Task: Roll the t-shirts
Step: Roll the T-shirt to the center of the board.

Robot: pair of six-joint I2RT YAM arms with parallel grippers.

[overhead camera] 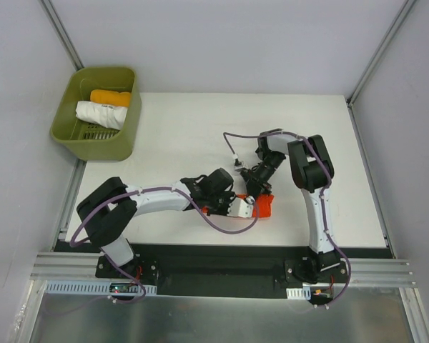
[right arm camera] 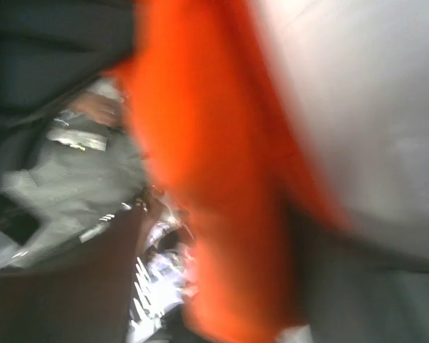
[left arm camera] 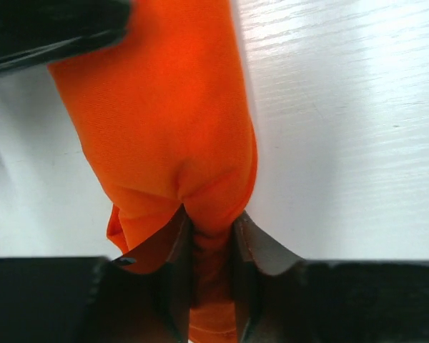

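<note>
The left gripper [overhead camera: 247, 207] reaches in low over the middle of the white table [overhead camera: 186, 136], and from above it meets the near end of the t-shirt [overhead camera: 264, 207], a small red-orange bundle lying close to the front edge. The right gripper [overhead camera: 252, 190] bends down onto the same bundle from the far side, so the two heads crowd together there. Well apart, in the far left corner, a green basket [overhead camera: 125, 136] holds an orange roll [overhead camera: 111, 97] and a white roll [overhead camera: 100, 114].

From the left wrist the hold is plain. The fingers [left arm camera: 173, 246] are drawn narrow on a gathered fold at the end of the cloth, and the rest runs away from them as a flat folded strip lying on the table. A dark shape crosses its far end, likely the other arm.

The right wrist view is smeared. It shows orange cloth very near and nothing sharp, but those jaws stand well open.

What worries me is that thin pinch. It has only an end fold, not the whole strip, so a lift from there could pull layers loose and let the strip unfold, more so if the far end is unsupported. The heads are also close enough to knock together.
</note>
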